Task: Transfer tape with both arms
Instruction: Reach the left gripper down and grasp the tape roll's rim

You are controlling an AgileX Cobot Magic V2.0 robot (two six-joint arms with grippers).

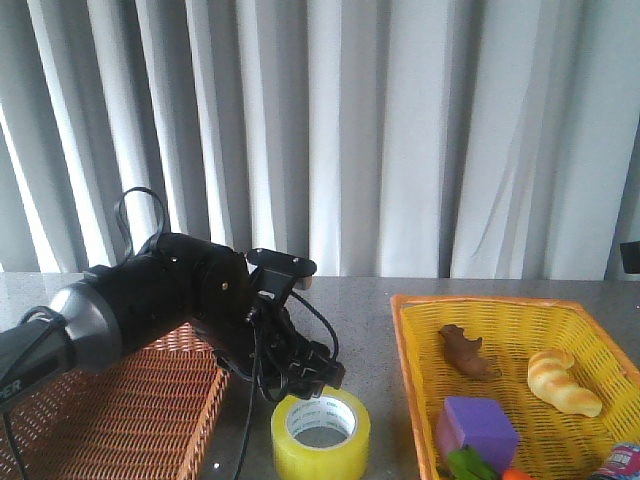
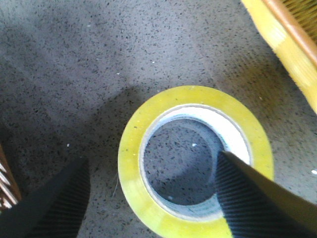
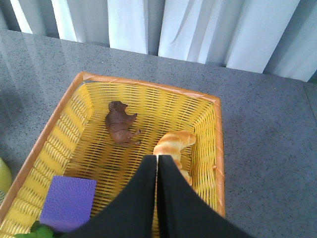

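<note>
The tape, a yellow roll with a white core, lies flat on the grey table near its front edge. My left gripper hangs just above and behind it. In the left wrist view the tape lies below the open gripper. One finger is outside the roll, and the other is over its core and far rim. Whether they touch the tape I cannot tell. My right gripper is shut and empty, high over the yellow basket.
A brown wicker tray lies under the left arm. The yellow basket at the right holds a brown toy animal, a bread roll, a purple cube and green items. Grey curtains hang behind.
</note>
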